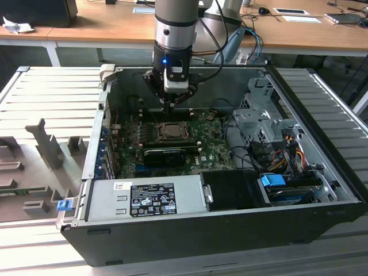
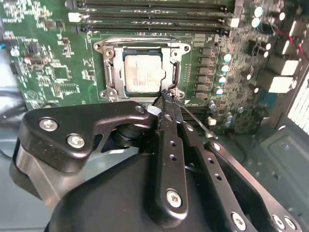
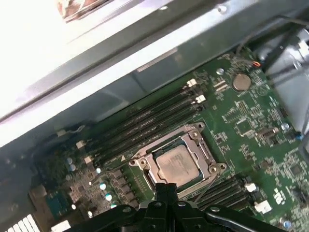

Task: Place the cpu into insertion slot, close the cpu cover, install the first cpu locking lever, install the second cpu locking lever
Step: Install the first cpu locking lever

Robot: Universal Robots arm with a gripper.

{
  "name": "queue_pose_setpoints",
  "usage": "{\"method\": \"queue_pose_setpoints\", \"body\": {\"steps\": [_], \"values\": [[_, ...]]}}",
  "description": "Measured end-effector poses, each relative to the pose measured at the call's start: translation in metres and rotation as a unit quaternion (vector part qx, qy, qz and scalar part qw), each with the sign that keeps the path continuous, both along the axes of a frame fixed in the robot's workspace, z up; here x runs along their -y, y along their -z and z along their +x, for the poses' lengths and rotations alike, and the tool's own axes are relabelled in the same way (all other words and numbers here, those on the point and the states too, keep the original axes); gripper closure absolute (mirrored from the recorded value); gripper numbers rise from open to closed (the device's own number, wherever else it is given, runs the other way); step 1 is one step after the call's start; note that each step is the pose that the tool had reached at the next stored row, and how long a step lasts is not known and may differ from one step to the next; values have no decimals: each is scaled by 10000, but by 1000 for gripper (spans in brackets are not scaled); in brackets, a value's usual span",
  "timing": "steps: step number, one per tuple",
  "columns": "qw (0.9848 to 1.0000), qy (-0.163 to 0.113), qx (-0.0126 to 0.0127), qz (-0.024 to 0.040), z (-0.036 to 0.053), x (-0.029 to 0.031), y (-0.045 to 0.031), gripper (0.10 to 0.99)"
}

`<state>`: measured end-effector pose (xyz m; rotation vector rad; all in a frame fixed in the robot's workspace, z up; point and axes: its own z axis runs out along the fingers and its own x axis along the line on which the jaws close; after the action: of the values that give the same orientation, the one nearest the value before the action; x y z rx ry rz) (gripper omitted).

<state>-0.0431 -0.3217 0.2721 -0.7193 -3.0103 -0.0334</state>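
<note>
In the exterior view, the arm's gripper hangs inside the open computer case, just above the cpu on the green motherboard. In the second wrist view, the cpu sits in the insertion slot with the cpu cover lying flat around it. The gripper, fingers drawn narrowly together, hovers above the cover. In the first wrist view, the gripper hovers above that metal frame beside the chip.
</note>
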Motion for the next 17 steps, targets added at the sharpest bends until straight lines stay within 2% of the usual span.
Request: {"method": "queue_pose_setpoints", "body": {"steps": [3, 6, 8, 9, 12, 14, 17], "values": [[9994, -338, -1, -1, 0, 0, 6, 980], [9971, -767, 0, 0, -2, 0, 8, 980], [9960, -890, 0, 0, -5, 0, 8, 980], [9946, -1035, 0, 0, -6, 0, 9, 980], [9886, -1507, 0, 0, -6, 0, 13, 980], [9858, -1676, -1, -1, -6, 0, 14, 980], [9802, -1982, -1, 0, -6, 0, 18, 980]]}}
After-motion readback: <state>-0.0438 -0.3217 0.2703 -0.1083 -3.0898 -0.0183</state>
